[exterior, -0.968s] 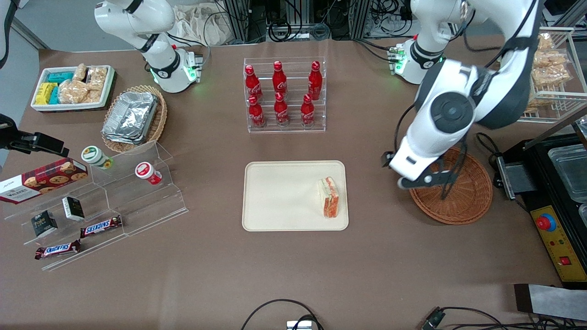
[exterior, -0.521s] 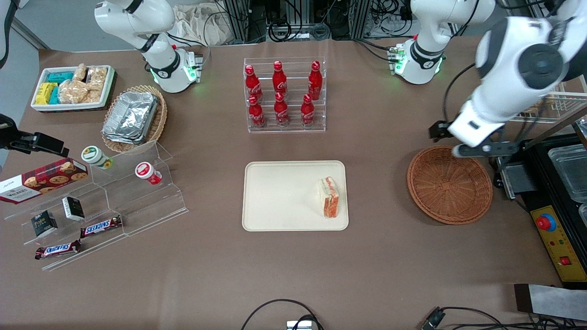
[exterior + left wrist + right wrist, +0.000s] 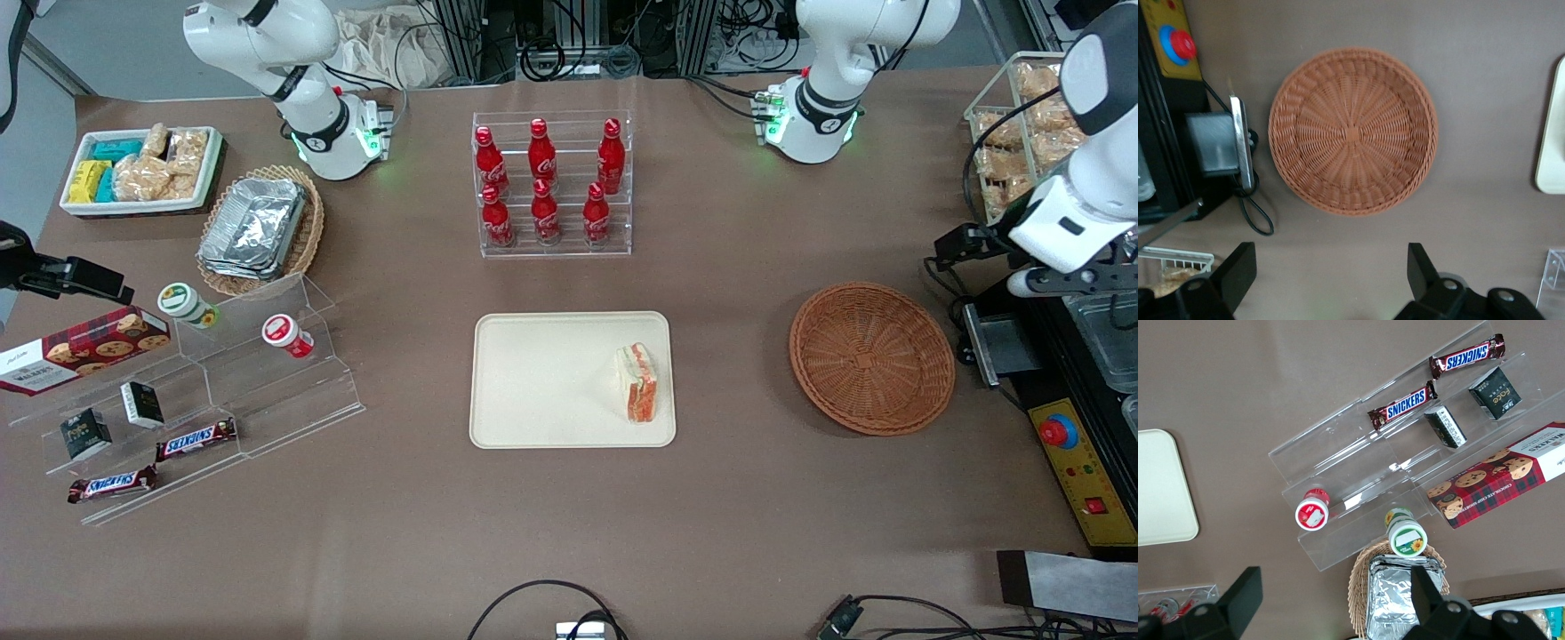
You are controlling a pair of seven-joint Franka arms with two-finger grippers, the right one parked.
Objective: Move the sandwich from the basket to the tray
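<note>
One brown table (image 3: 756,498); sandwich (image 3: 637,382) on tray (image 3: 533,382); pincer (image 3: 1328,277) wide

Triangular white-bread sandwich (image 3: 637,383) with orange filling lies on the flat cream rectangular tray (image 3: 542,382), at the end nearest the round reddish-brown wicker basket (image 3: 872,357). The basket sits bare. The left arm's gripper (image 3: 1067,281) hangs above the black machine (image 3: 1089,400) beside the basket, at the working arm's end.
</note>
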